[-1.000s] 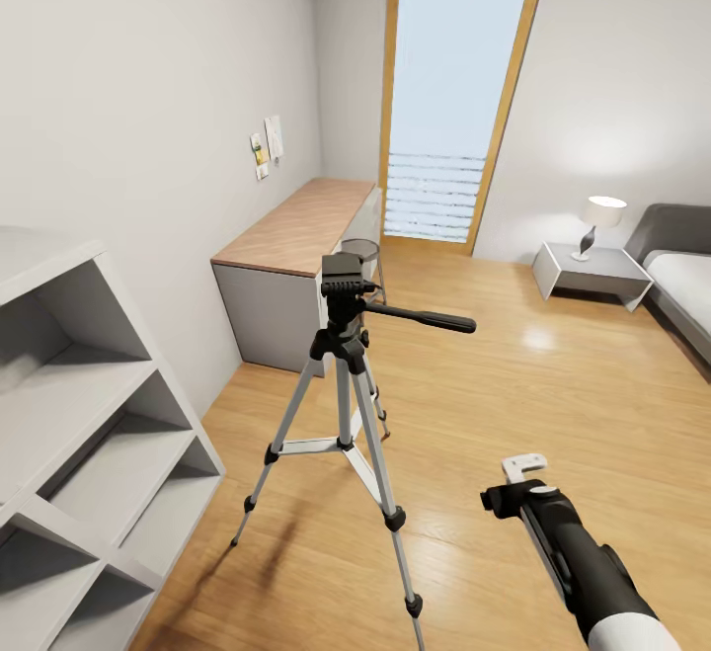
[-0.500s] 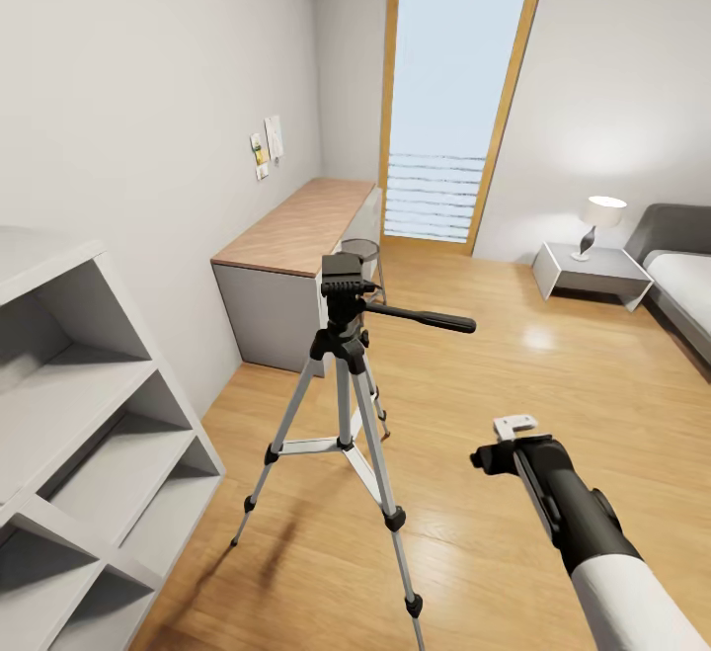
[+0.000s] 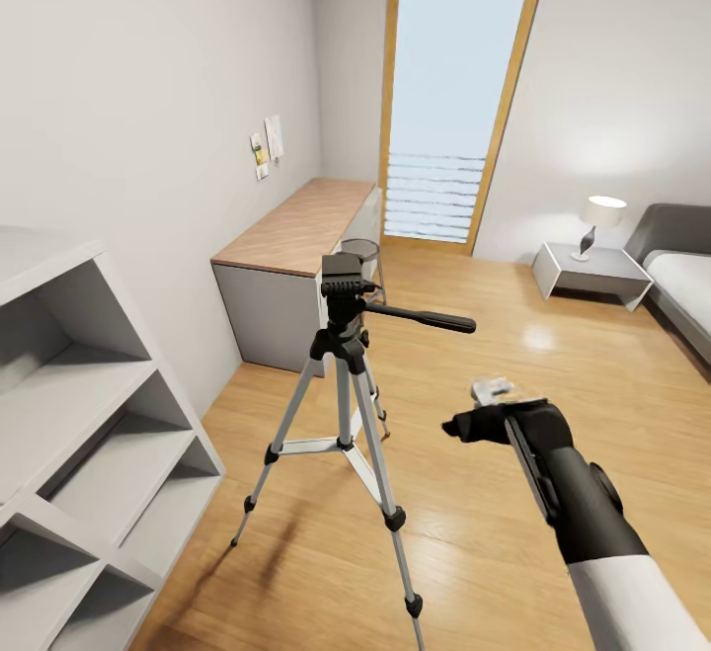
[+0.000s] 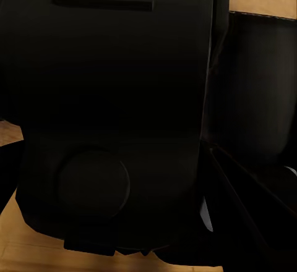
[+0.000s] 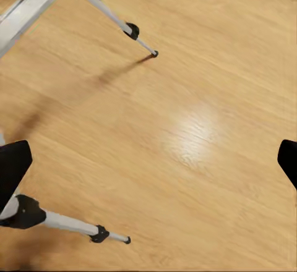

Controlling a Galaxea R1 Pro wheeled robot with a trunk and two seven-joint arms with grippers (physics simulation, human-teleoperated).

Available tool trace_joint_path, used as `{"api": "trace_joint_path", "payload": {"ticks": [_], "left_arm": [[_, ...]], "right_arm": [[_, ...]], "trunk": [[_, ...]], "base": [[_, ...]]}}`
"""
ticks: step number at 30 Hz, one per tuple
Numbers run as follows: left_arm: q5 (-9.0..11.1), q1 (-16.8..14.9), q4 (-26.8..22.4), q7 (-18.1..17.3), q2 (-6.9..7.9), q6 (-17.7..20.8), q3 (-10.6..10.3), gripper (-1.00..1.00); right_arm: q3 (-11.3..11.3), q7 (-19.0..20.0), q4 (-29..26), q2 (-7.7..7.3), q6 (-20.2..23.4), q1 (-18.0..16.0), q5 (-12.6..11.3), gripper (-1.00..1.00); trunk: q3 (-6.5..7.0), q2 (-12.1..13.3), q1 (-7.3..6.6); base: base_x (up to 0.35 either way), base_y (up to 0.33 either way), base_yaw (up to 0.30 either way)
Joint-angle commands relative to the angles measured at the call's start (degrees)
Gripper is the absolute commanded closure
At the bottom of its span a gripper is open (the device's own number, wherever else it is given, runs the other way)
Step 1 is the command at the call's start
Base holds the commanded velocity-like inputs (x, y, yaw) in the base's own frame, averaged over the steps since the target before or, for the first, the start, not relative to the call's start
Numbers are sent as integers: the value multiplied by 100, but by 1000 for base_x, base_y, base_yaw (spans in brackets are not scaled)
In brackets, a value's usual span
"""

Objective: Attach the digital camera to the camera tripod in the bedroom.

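Observation:
The camera tripod (image 3: 344,404) stands on the wood floor in the middle of the head view, with silver legs spread, a black head (image 3: 342,287) and its pan handle (image 3: 423,317) pointing right. My right gripper (image 3: 476,423) hangs to the right of the legs, below the handle, and is blurred. In the right wrist view the right gripper (image 5: 150,164) is open with nothing between its fingers, looking down at the tripod's legs (image 5: 111,16) and feet. A black boxy body with a round disc (image 4: 93,182) sits right against the left wrist camera. No red button shows, so I cannot tell whether it is the digital camera.
A grey cube shelf (image 3: 89,453) stands close at the left. A wood-topped desk (image 3: 296,226) lies behind the tripod by the tall window (image 3: 449,88). A white nightstand (image 3: 591,274) with a lamp (image 3: 598,218) and a bed (image 3: 686,285) are at the far right.
My right arm has risen and swung left towards the tripod, with the wrist turning. The tripod and the room have stayed put.

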Motion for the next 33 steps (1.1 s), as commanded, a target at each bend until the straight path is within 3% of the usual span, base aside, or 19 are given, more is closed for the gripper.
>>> {"api": "trace_joint_path", "payload": {"ticks": [1, 5, 11, 21, 27, 33], "left_arm": [[52, -4, -2, -18, 2, 23, -42, 100], [52, -4, -2, -18, 2, 24, -42, 100], [52, -4, -2, -19, 2, 23, -42, 100], [52, -4, -2, -25, 6, 23, -42, 100], [50, -4, -2, -26, 6, 23, -42, 100], [49, -4, -2, -26, 6, 24, -42, 100]], "right_arm": [[180, 107, -196, 5, 19, -6, 95, -100], [526, 171, -410, 95, 19, -7, 92, -100], [700, 199, -527, 243, 19, -7, 89, -100], [748, 407, -564, 298, 19, -8, 71, -100], [746, 902, -560, 276, 19, -4, 75, -100], [746, 1052, -559, 270, 19, -2, 77, -100]], "trunk": [[-11, -10, 3], [-11, -10, 3], [-11, -10, 3], [-11, -10, 3], [-11, -10, 3], [-11, -10, 3]], "base": [[0, 0, 0], [0, 0, 0], [0, 0, 0], [0, 0, 0], [0, 0, 0], [0, 0, 0]]}}
